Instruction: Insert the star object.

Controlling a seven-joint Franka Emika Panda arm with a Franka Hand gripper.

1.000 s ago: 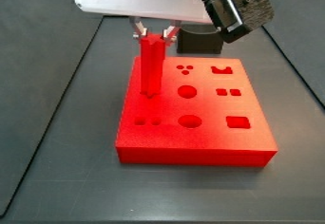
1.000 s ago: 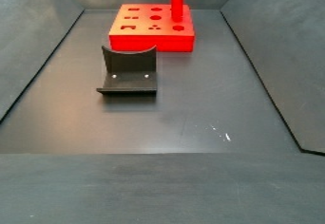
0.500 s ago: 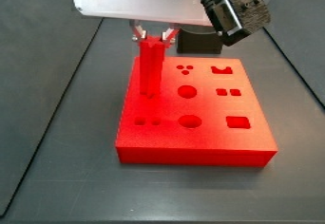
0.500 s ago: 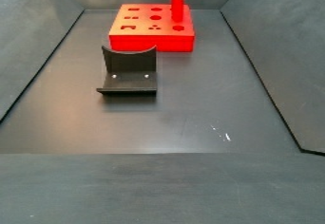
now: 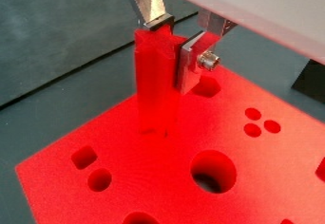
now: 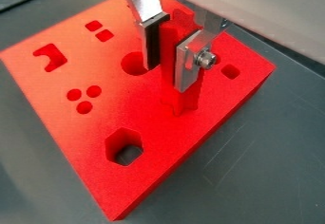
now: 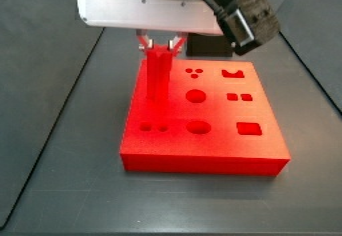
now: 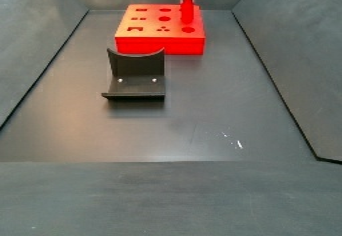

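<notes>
The gripper hung over the red block at the far end of the counter, its fingers clenched on the top of the star object (upright, its lower end meeting the block's top face). The fixture stood well apart.

Dark grey floor, sloped walls

One gripper, peg, block, holder.
</notes>
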